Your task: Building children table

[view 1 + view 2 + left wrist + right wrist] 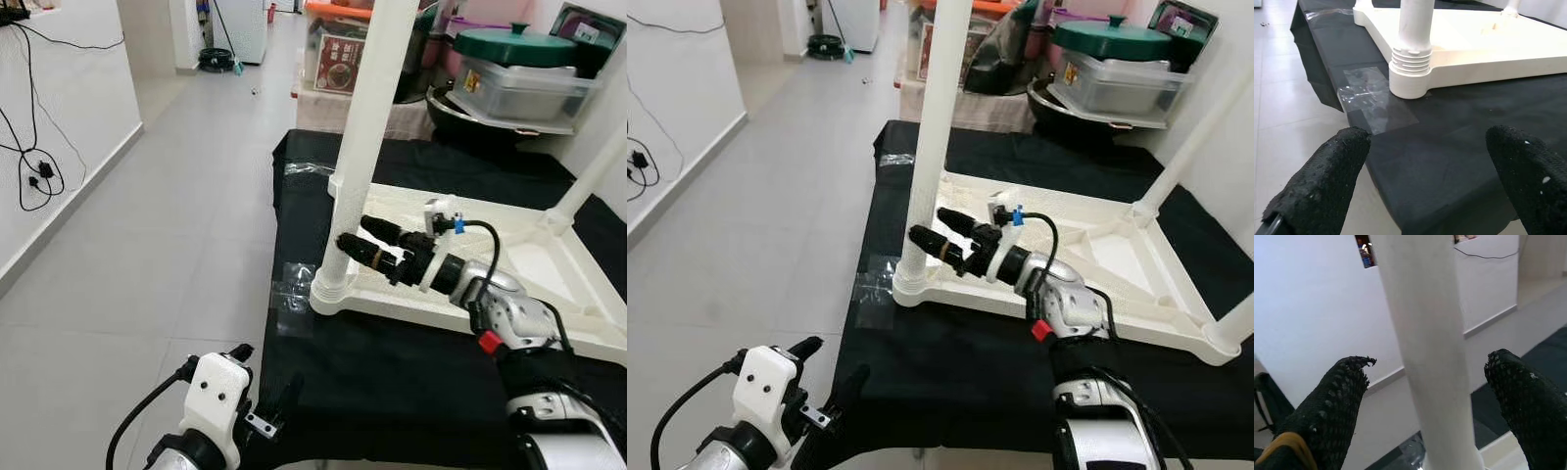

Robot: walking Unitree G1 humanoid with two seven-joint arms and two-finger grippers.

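An upturned white children's table (460, 245) lies top-down on the black-covered worktop (392, 382), its legs pointing up. The nearest leg (364, 147) stands upright in the ribbed corner socket (1409, 73) at the table's near left corner, close to the worktop's edge, beside a patch of clear tape (1374, 98) stuck on the black cloth.

The right hand (355, 235) reaches across the table's underside to that leg, just above the socket. Its two black fingers (1334, 406) are spread, one on each side of the leg, with a gap showing between pads and leg (no contact that the wrist view shows).

The left hand (828, 377) hangs low off the near left corner of the worktop, fingers spread apart and holding nothing, pointed toward the corner socket.

A second leg (588, 181) rises at the far right corner. Beyond the worktop sits a clear plastic box (524, 88) with a green lid (514, 44) on top.
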